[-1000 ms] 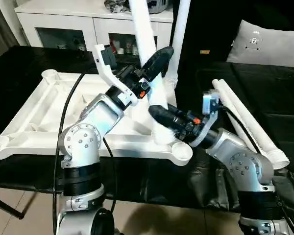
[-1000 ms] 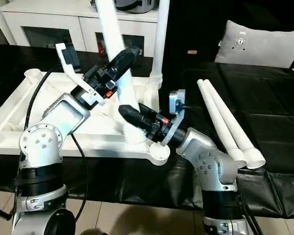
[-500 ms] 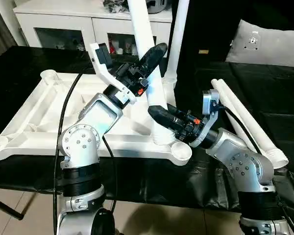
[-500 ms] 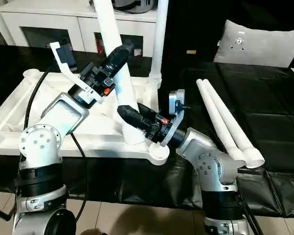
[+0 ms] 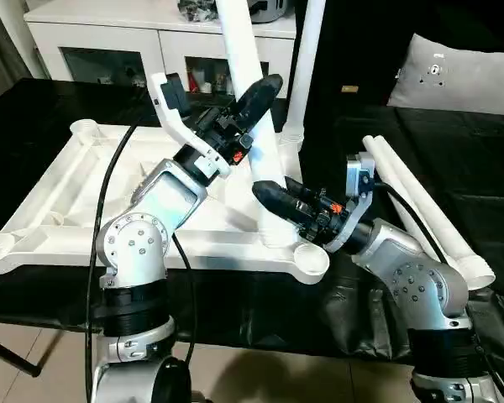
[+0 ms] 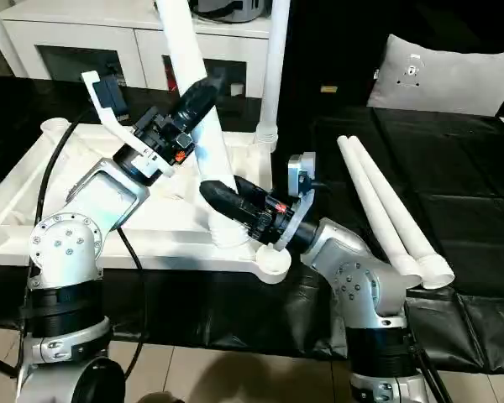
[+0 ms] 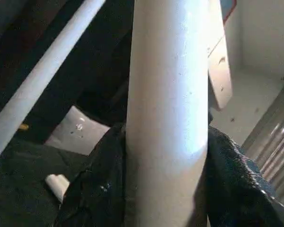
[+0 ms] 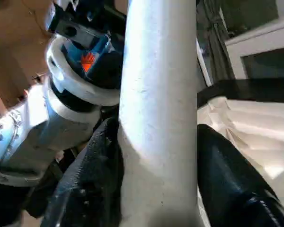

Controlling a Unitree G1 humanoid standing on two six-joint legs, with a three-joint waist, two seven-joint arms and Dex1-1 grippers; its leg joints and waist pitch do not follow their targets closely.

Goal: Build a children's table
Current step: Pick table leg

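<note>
The white ribbed plastic tabletop (image 5: 84, 197) lies upside down on the black counter (image 5: 34, 109). A long white tapered leg (image 5: 256, 126) stands tilted at its near corner socket (image 5: 311, 260). The left tool (image 5: 256, 96) clamps it higher up, the right tool (image 5: 273, 195) lower down. Two spare legs (image 5: 424, 214) lie alongside.

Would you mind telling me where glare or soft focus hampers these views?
Left wrist view: the leg is close, softly focused, with a bright sheen. Right wrist view: the same leg is sharper; the table top washes out. Head views: harsh, uneven light, crisp; the dark cloth hides detail.
</note>
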